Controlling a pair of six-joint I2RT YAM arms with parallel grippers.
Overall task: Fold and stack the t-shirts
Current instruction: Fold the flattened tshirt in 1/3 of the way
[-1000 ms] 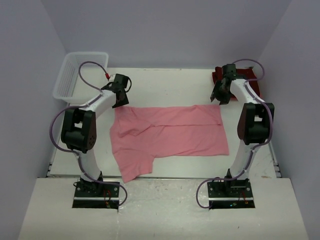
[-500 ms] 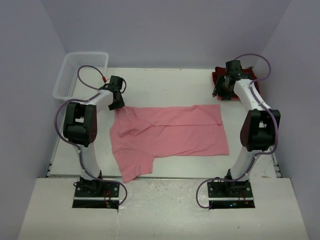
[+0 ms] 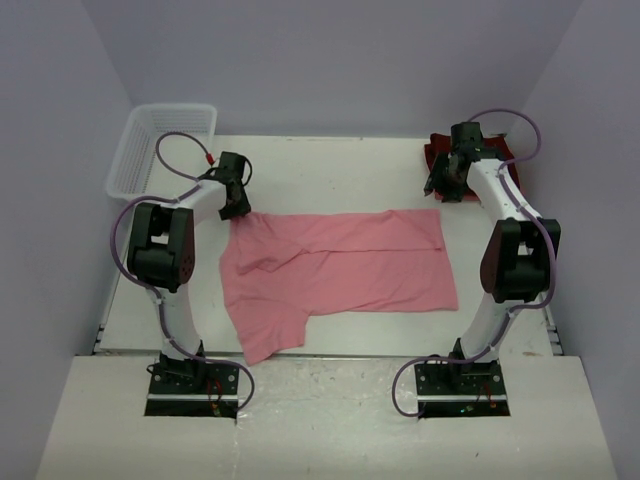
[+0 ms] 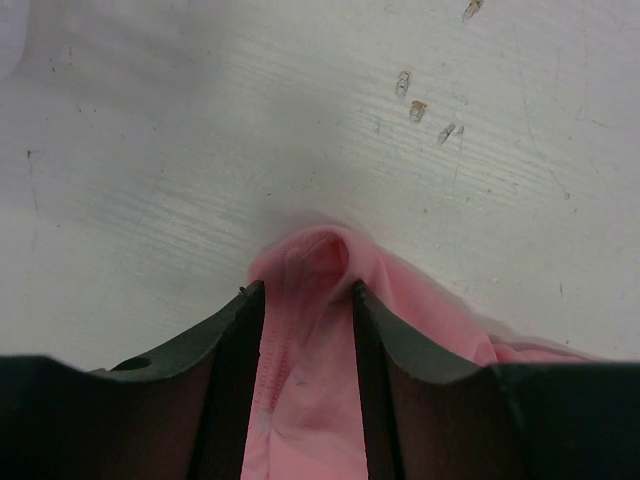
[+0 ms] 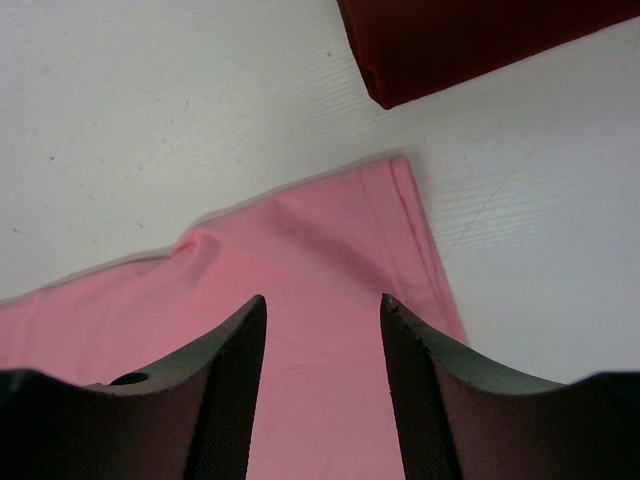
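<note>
Pink t-shirt [image 3: 340, 265] corner sits between left gripper's parted fingers; right gripper [image 5: 322, 320] hovers parted above it.

The right arm [image 3: 497, 195] hides part of the dark red shirt [image 3: 436, 156] at the surface's far right corner. The basket [image 3: 150, 140] is blurry.

A white table [image 3: 330, 170] bears the pink t-shirt [image 3: 340, 265], maroon t-shirt [image 3: 436, 155] and white basket [image 3: 150, 150].
</note>
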